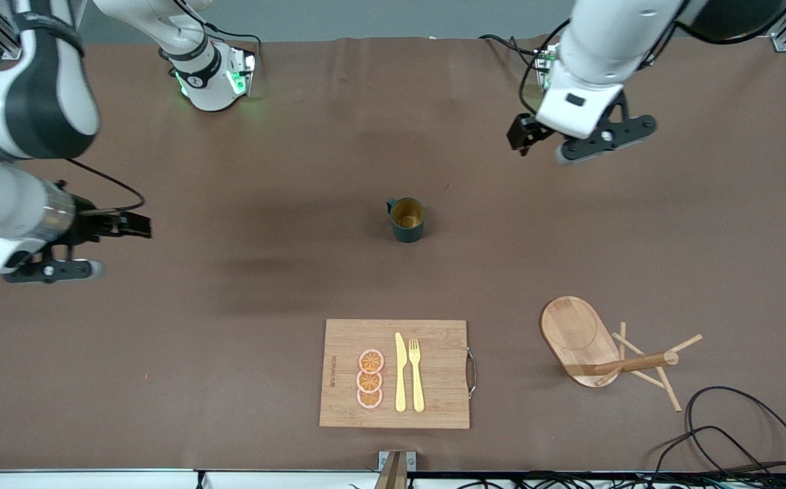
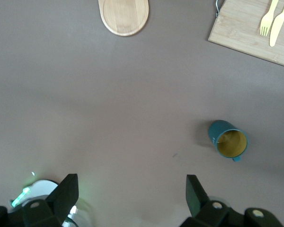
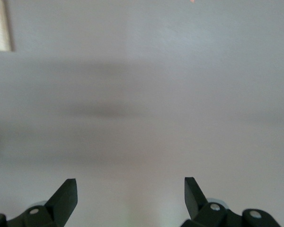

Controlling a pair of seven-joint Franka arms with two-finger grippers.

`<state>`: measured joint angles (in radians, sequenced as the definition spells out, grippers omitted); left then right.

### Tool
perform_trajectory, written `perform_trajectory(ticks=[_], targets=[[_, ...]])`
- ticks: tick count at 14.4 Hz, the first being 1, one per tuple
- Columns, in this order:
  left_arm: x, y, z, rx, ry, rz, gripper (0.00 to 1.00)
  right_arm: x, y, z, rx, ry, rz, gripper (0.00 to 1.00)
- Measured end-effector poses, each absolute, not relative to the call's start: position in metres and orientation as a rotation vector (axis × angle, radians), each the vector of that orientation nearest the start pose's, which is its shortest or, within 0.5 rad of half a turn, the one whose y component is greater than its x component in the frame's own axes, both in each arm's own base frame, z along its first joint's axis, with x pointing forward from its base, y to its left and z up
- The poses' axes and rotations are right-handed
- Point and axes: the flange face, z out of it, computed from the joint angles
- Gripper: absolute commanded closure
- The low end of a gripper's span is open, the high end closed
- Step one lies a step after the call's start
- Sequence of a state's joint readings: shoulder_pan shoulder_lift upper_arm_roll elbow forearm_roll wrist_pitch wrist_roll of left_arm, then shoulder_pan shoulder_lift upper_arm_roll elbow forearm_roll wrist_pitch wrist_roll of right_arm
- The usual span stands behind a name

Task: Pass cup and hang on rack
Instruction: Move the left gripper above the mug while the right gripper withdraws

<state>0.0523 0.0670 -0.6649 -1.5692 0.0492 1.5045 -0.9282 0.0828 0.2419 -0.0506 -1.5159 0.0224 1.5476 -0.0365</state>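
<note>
The dark teal cup (image 1: 407, 219) stands upright near the middle of the table, its handle toward the right arm's end; it also shows in the left wrist view (image 2: 228, 140). The wooden rack (image 1: 579, 336) sits nearer the front camera, toward the left arm's end, with its oval base, post and thin pegs in view; its base shows in the left wrist view (image 2: 124, 16). My left gripper (image 1: 606, 139) (image 2: 131, 182) is open and empty, up over bare table near its own base. My right gripper (image 1: 49, 270) (image 3: 130, 184) is open and empty over bare table at the right arm's end.
A bamboo cutting board (image 1: 433, 401) (image 2: 246, 28) with orange slices (image 1: 370, 379), a yellow knife (image 1: 400, 372) and fork (image 1: 416, 373) lies near the front edge. Black cables (image 1: 739, 435) loop at the front corner beside the rack.
</note>
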Motion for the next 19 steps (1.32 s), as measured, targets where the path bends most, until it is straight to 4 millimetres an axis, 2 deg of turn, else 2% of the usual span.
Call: perform_trajectory(ticks=[3, 5, 10, 13, 16, 19], targets=[[0.450, -0.358, 0.566, -2.948, -0.558, 0.082, 0.00, 0.602, -0.031, 0.517, -3.085, -0.099, 0.378, 0.00], [0.434, -0.396, 0.545, -2.914, -0.625, 0.046, 0.00, 0.601, -0.051, 0.522, -3.082, -0.069, 0.368, 0.00], [0.392, -0.476, 0.480, -2.784, -0.831, -0.108, 0.00, 0.601, -0.050, 0.542, -3.085, -0.075, 0.343, 0.00], [0.361, -0.517, 0.432, -2.706, -0.904, -0.225, 0.00, 0.602, -0.049, 0.541, -3.084, -0.078, 0.351, 0.00], [0.334, -0.547, 0.386, -2.645, -0.982, -0.320, 0.01, 0.605, -0.045, 0.533, -3.077, -0.088, 0.368, 0.00], [0.306, -0.570, 0.338, -2.593, -1.010, -0.423, 0.01, 0.606, -0.040, 0.535, -3.074, -0.100, 0.366, 0.00]])
